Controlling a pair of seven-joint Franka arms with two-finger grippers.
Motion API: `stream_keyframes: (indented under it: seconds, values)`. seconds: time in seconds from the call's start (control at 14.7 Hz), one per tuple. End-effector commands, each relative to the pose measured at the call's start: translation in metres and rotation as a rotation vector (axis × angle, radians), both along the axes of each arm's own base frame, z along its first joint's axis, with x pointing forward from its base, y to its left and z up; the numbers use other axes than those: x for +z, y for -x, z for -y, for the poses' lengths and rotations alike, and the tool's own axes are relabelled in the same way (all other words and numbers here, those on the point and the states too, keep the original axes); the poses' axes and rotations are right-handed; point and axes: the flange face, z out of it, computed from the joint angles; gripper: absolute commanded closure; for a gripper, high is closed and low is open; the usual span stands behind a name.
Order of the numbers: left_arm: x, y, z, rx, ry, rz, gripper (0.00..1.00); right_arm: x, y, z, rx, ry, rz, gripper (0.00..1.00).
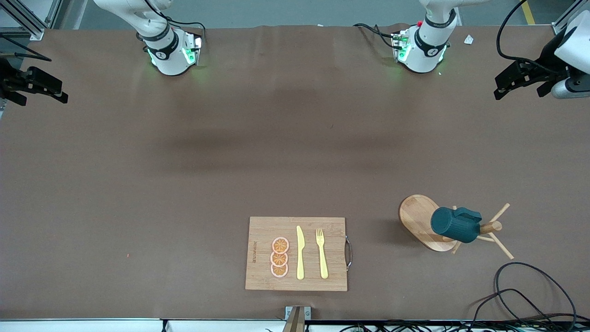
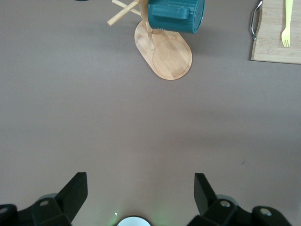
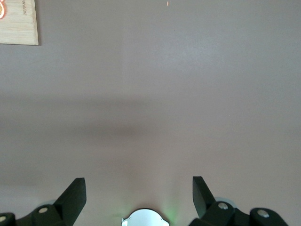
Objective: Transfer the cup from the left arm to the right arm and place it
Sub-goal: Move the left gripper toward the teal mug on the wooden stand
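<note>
The cup, a dark teal ribbed mug, hangs tipped on its side on a peg of the wooden rack, near the front camera toward the left arm's end of the table. The left wrist view shows the cup and the rack's oval base some way off from the fingers. My left gripper hangs open and empty over the table's edge at the left arm's end. At the right arm's end, my right gripper is open and empty over bare table.
A wooden cutting board lies near the front edge at mid-table. On it are three orange slices, a yellow knife and a yellow fork. Black cables loop on the table nearer the front camera than the rack.
</note>
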Motion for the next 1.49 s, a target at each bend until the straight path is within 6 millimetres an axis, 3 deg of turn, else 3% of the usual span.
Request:
stream_keyframes:
  seconds: [0.0, 0.2, 0.47, 0.88, 1.15, 1.42]
  values:
    - [0.006, -0.001, -0.002, 0.002, -0.009, 0.001, 0.0, 0.005, 0.002, -0.003, 0.006, 0.003, 0.0, 0.0]
    - [0.005, -0.003, -0.002, 0.008, -0.008, 0.002, 0.0, 0.005, 0.002, -0.002, 0.006, 0.018, -0.001, 0.0]
    - [0.013, -0.025, -0.006, 0.006, 0.001, 0.027, 0.0, 0.005, 0.001, -0.007, 0.018, 0.032, 0.001, 0.0]
    - [-0.014, -0.06, -0.034, 0.172, 0.05, 0.04, 0.0, 0.004, 0.002, -0.008, 0.017, 0.03, -0.002, 0.0]
    - [-0.022, -0.087, -0.034, 0.378, 0.129, 0.137, 0.0, 0.004, 0.002, -0.008, 0.017, 0.029, -0.002, 0.0]
    - [-0.044, -0.107, -0.033, 0.527, 0.169, 0.135, 0.0, 0.004, 0.002, -0.009, 0.019, 0.029, -0.002, 0.0]
